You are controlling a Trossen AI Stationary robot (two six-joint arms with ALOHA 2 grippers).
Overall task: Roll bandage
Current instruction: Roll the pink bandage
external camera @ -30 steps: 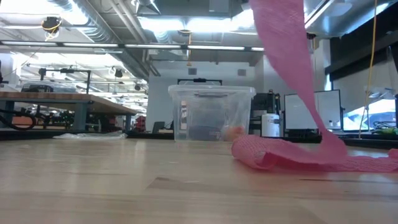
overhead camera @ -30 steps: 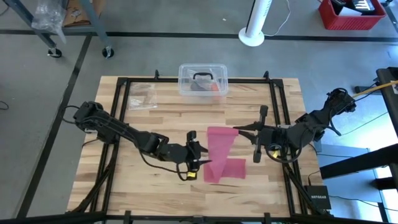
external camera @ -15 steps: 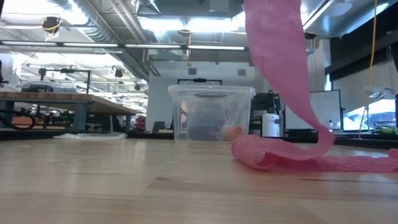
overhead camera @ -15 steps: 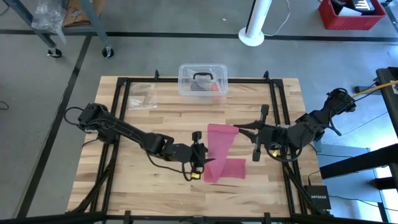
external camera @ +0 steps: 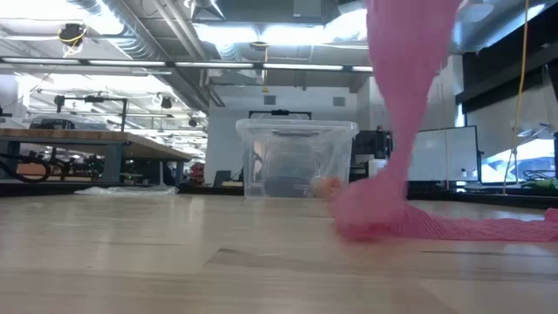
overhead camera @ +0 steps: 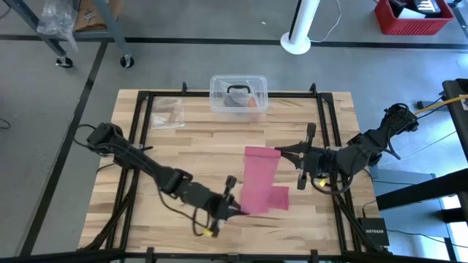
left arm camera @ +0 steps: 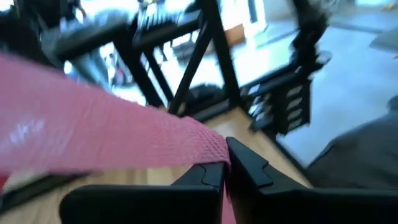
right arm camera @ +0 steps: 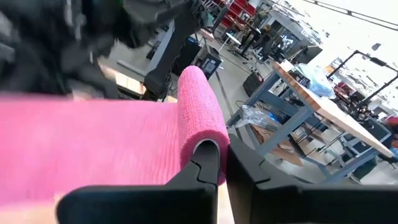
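Observation:
The pink bandage (overhead camera: 257, 179) is a long strip. Its upper end is rolled (right arm camera: 198, 99) and held up over the table's middle right by my right gripper (overhead camera: 280, 153), which is shut on it. The strip runs down toward the near edge, and a stretch of it (external camera: 471, 228) lies flat on the table. My left gripper (overhead camera: 234, 209) is shut on the strip's near left part. In the low view the strip (external camera: 397, 113) hangs from above down to the tabletop; neither gripper shows there. My left gripper pinches an edge of the bandage (left arm camera: 214, 154) between its two fingers, at the strip's near left corner (overhead camera: 243, 210). The fingers come about level from the table's left. One layer or several, I cannot tell. My right gripper pinches the bandage's rolled end (right arm camera: 202, 134) between its two fingers, which come about level from the table's right. The roll is clear of the table, and the strip spreads away and hangs below it.
A clear plastic box with a black handle (overhead camera: 238, 93) stands at the far edge. A small clear bag (overhead camera: 167, 114) lies at the far left. A black frame (overhead camera: 322, 124) runs around the wooden tabletop (overhead camera: 197, 142).
My left gripper has moved toward the table's near edge, rolled its wrist and shut on the bandage's edge. The hanging strip has swung and now runs straighter down, and the loose fold on the table has been drawn in.

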